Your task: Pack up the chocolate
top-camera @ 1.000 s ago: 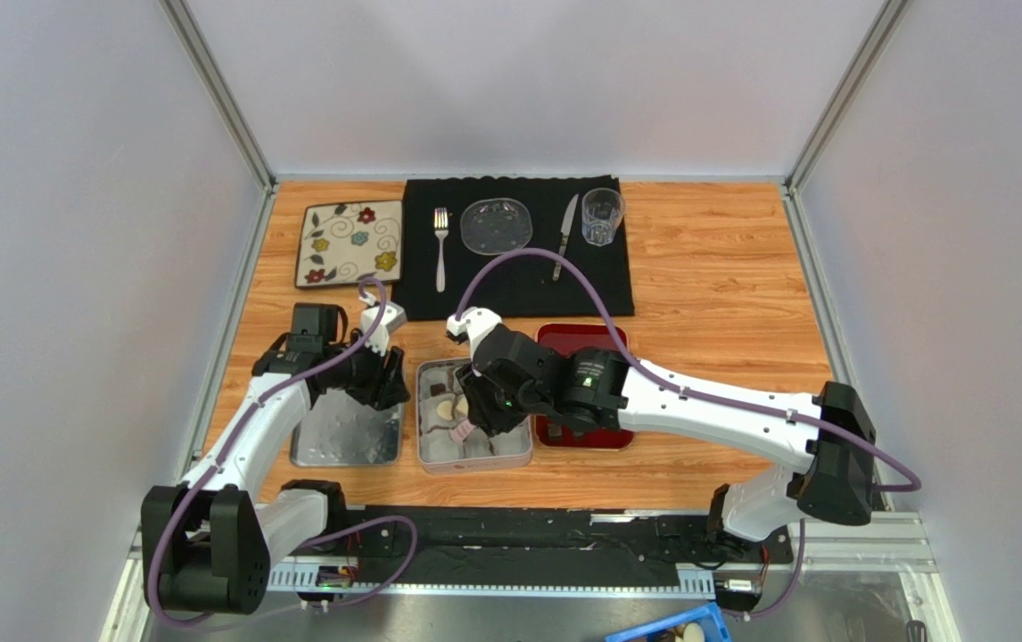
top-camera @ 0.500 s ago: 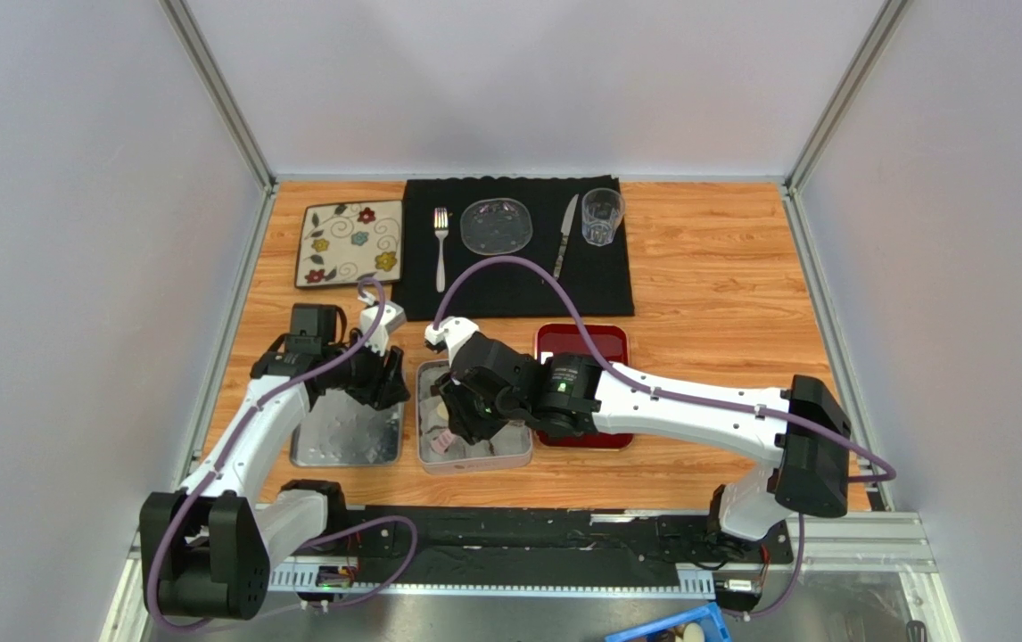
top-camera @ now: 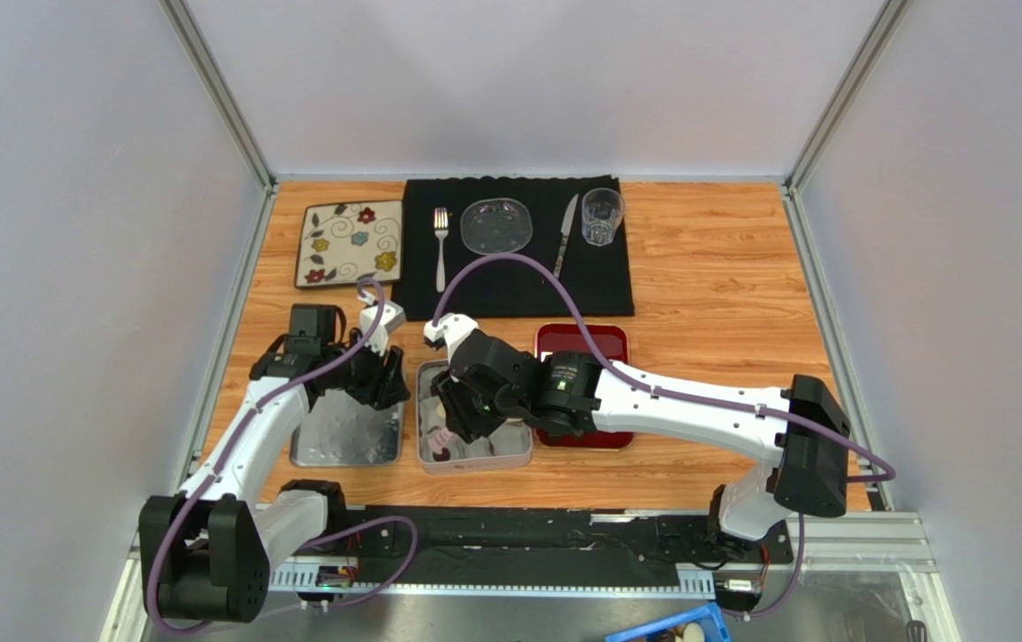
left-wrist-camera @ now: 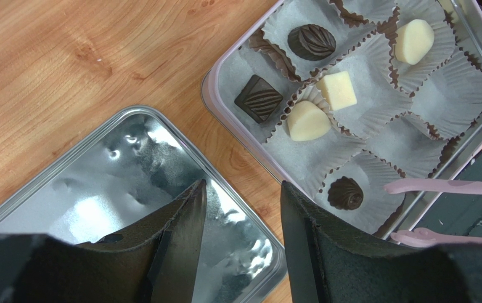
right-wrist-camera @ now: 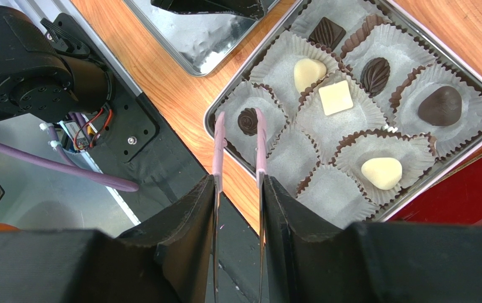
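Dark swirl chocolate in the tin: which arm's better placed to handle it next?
Right. The right gripper holds pink tongs, tips by the swirl piece; left gripper hangs open over the silver tray.

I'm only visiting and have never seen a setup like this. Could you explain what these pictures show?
These are two robot arms bolted to a wooden table. The wide picture comes from a fixed camera above and behind them. The other two come from a small camera on each wrist, looking past its own black fingers. On the table sits an open tin of white paper cups, seven holding chocolates, dark or cream. Beside it lie a shiny metal tray and a red tray. Farther back is a black mat with fork, glass plate, knife and glass, plus a flowered plate. The right gripper holds pink tongs, their tips either side of a dark swirled chocolate. The left gripper is open and empty, above the shiny metal tray.
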Robot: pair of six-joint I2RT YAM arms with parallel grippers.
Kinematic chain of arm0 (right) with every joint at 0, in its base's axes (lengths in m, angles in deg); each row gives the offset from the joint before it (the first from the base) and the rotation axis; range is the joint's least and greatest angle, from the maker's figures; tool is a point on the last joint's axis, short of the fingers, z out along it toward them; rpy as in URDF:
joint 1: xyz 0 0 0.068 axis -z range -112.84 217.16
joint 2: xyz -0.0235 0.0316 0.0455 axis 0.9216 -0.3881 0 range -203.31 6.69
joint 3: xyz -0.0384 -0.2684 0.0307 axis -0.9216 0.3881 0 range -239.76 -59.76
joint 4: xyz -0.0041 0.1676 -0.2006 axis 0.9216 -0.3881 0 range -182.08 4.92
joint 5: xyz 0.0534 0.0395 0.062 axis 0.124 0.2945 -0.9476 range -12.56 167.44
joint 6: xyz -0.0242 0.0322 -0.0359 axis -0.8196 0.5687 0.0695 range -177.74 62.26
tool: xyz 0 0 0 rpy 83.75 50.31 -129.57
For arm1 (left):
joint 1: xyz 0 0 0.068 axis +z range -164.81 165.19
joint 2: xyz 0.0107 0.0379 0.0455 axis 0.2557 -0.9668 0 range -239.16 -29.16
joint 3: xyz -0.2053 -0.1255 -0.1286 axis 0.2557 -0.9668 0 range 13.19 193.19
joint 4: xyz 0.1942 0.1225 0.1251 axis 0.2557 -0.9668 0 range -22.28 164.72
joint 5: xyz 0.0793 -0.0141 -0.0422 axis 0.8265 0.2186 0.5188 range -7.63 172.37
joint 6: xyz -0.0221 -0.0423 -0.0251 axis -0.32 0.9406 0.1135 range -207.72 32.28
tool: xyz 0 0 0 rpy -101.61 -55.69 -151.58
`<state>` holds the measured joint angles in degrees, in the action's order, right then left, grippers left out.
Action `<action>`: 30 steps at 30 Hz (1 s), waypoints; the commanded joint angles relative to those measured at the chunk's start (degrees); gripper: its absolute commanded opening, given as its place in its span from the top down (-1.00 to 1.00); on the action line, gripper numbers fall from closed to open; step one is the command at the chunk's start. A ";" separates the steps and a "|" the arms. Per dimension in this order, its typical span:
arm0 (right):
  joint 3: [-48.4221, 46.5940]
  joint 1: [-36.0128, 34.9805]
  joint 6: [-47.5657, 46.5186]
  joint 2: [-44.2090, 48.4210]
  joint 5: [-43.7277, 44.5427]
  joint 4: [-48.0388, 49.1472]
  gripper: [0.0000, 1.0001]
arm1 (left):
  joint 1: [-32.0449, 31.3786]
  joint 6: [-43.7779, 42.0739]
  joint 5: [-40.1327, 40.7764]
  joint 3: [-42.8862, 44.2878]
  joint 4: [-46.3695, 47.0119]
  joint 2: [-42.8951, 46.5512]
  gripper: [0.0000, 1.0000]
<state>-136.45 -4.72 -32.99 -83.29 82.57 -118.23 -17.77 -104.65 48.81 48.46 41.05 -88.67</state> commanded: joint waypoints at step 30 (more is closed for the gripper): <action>19.46 10.88 4.07 30.21 10.78 -10.89 0.70 | 0.24 -0.39 -2.21 3.58 -1.48 0.62 -0.11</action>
<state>-119.51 5.67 -30.67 -54.11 92.03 -128.59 -17.77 -104.60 47.98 49.68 39.74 -88.62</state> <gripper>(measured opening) 0.232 0.553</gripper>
